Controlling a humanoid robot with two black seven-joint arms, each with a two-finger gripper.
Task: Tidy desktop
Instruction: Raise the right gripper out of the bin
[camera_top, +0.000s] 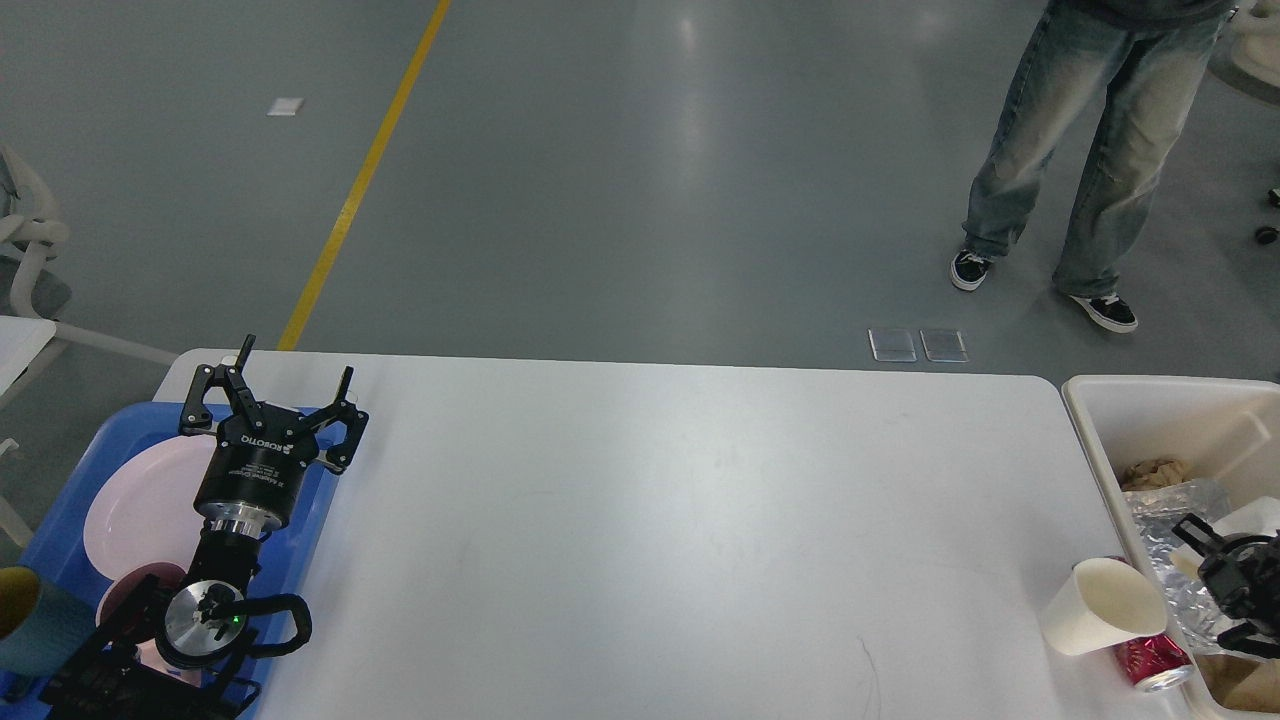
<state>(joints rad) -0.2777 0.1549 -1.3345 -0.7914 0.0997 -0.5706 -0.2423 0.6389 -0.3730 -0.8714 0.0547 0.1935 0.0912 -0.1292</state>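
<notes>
The white desktop (640, 520) fills the middle of the head view. My left gripper (293, 368) is open and empty, held above the far right corner of a blue tray (60, 510) at the desktop's left end. My right gripper (1212, 585) is at the right edge over the beige bin (1100, 420); its two dark fingers stand apart and hold nothing. A white paper cup (1100, 606) lies on its side on the desktop against the bin. A red can (1155, 663) lies just beneath the cup.
The tray holds a pink plate (140, 500), a pink bowl (130, 590) and a teal cup (35, 620). The bin holds crumpled paper (1152, 472), foil (1180, 560) and brown paper (1240, 680). A person in jeans (1090, 150) stands beyond the far right corner.
</notes>
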